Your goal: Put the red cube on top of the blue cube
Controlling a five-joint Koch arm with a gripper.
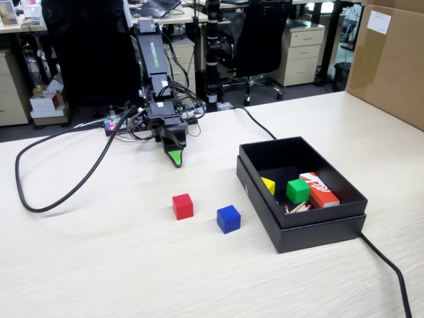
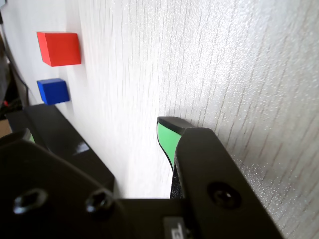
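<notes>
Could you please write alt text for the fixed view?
A red cube and a blue cube sit apart on a pale wooden table, with the gripper behind them, empty. A black box stands to their right.

The table point(image 1: 99, 265) is pale wood-grain laminate. The red cube point(image 1: 183, 206) and the blue cube point(image 1: 228, 218) sit on it near each other, not touching. To their right in the fixed view rests an open black box point(image 1: 318, 228). A black cable point(image 1: 59, 172) loops across the left side.
</notes>
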